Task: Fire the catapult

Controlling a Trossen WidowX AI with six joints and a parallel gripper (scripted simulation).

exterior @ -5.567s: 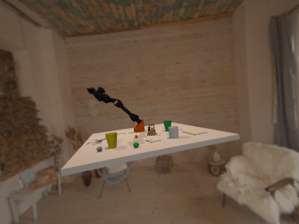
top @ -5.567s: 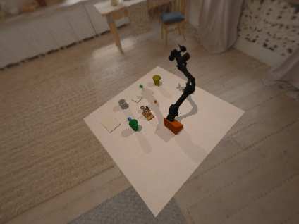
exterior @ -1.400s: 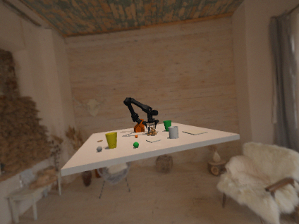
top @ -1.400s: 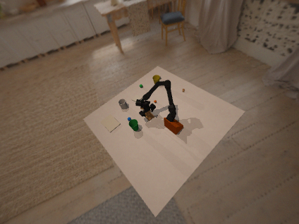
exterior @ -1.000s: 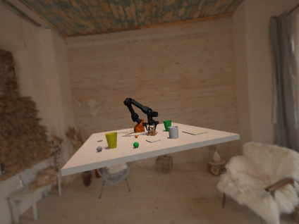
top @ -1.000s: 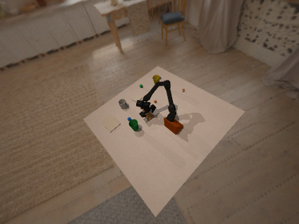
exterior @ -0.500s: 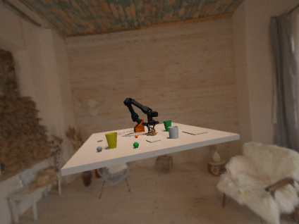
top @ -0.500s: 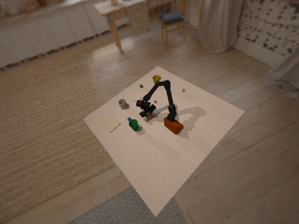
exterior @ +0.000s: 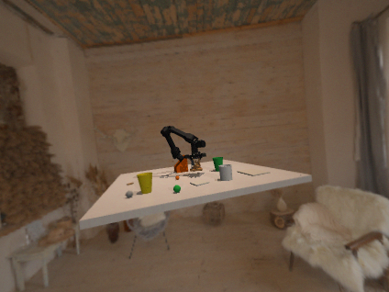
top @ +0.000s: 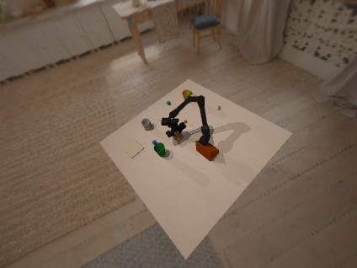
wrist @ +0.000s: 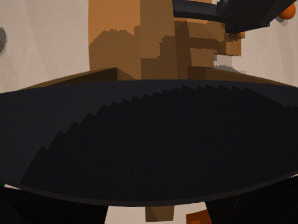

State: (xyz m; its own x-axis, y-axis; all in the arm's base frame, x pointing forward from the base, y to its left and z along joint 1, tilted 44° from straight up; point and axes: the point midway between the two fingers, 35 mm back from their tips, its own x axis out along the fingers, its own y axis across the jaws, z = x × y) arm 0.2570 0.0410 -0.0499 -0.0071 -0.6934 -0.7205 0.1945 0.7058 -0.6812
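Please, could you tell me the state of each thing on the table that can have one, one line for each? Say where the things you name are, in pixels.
pincer (top: 175,132) (exterior: 197,158): shut on the catapult
catapult (top: 178,136) (exterior: 197,168): gripped
white mug (top: 146,124) (exterior: 226,173): upright
green cup (top: 159,149) (exterior: 217,163): upright
yellow cup (top: 187,94) (exterior: 145,183): upright
orange ball (top: 185,121) (exterior: 177,177) (wrist: 287,11): loose on the table
green ball (top: 168,103) (exterior: 177,188): loose on the table

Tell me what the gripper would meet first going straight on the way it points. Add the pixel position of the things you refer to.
The gripper (top: 176,131) (exterior: 197,160) (wrist: 156,200) points down, shut on the wooden catapult (top: 178,136) (exterior: 197,167) (wrist: 114,50); that comes first, then probably the tabletop (top: 189,211) (exterior: 275,179) (wrist: 30,65), though depth is unclear.
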